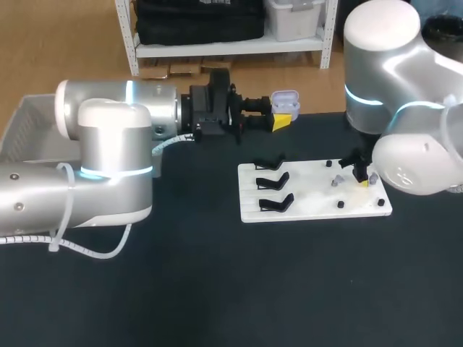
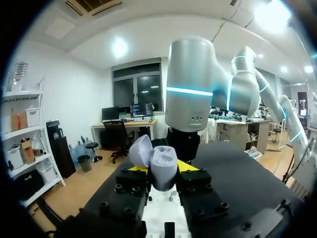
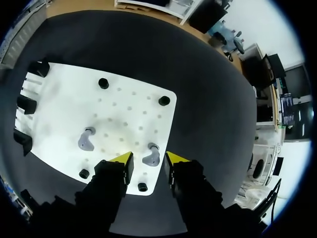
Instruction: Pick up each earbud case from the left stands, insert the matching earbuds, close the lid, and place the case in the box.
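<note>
My left gripper (image 1: 278, 117) is held above the table's far edge, shut on a lavender earbud case (image 1: 286, 101) whose lid stands open. In the left wrist view the case (image 2: 164, 166) sits between the yellow tips with its lid (image 2: 140, 150) tipped back. My right gripper (image 1: 359, 177) hangs low over the white board (image 1: 311, 206). One grey earbud (image 3: 151, 156) lies on the board (image 3: 124, 109) between the right gripper's (image 3: 149, 162) fingers, with small gaps on both sides. A second earbud (image 3: 86, 140) lies beside it. The three black stands (image 1: 273, 182) hold no cases.
A pale grey box (image 1: 25, 119) sits at the far left behind my left arm. Small black pegs (image 3: 164, 100) stick up from the board around the earbuds. Dark tabletop spreads out in front of the board.
</note>
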You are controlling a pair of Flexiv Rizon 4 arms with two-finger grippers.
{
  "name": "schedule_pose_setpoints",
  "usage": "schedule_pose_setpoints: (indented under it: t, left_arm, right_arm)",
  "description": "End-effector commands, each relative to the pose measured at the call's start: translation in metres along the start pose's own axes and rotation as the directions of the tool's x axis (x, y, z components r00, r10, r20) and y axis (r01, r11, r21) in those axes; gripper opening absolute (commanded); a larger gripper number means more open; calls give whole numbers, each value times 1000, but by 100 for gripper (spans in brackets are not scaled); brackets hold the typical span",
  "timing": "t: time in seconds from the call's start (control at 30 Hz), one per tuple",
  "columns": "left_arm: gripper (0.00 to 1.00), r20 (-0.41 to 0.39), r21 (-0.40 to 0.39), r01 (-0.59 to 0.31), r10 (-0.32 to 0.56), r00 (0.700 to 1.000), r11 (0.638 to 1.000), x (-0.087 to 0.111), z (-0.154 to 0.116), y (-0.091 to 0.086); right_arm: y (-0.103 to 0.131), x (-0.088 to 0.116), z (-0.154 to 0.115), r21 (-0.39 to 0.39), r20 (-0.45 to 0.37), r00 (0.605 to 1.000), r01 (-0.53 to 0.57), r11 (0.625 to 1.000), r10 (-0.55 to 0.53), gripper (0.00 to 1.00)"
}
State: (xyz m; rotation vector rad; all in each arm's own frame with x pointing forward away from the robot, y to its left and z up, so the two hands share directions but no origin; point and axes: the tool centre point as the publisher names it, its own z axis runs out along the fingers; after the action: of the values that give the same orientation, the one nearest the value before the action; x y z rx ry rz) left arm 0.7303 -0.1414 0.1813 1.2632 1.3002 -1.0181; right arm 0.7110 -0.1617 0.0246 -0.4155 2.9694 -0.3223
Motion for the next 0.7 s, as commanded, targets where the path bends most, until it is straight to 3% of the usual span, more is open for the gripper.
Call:
schedule_pose_setpoints:
  t: [0.03,0.1,0.2,0.37,0.4,0.43,0.7]
  left_arm:
    - [0,9,-6,-5,5,1000,1000,2,0,-1]
    - [0,9,-6,-5,5,1000,1000,2,0,-1]
    - [0,9,-6,-5,5,1000,1000,2,0,-1]
    - [0,9,-6,-5,5,1000,1000,2,0,-1]
    - [0,9,-6,-5,5,1000,1000,2,0,-1]
    - [0,9,-6,-5,5,1000,1000,2,0,-1]
    - [0,9,-6,-5,5,1000,1000,2,0,-1]
  right_arm:
    - [2,-4,2,3,-3,1000,-3,1000,3,37]
    - [2,-5,2,5,-3,1000,-2,1000,2,33]
    - [2,-6,1,9,-6,1000,-4,1000,4,19]
    - [2,-6,2,11,-16,1000,-8,1000,8,16]
    - [2,-6,2,14,-17,1000,-12,1000,12,5]
    - [1,-6,2,17,-17,1000,-13,1000,13,0]
    - [-9,0,-27,20,-7,998,-61,998,62,0]
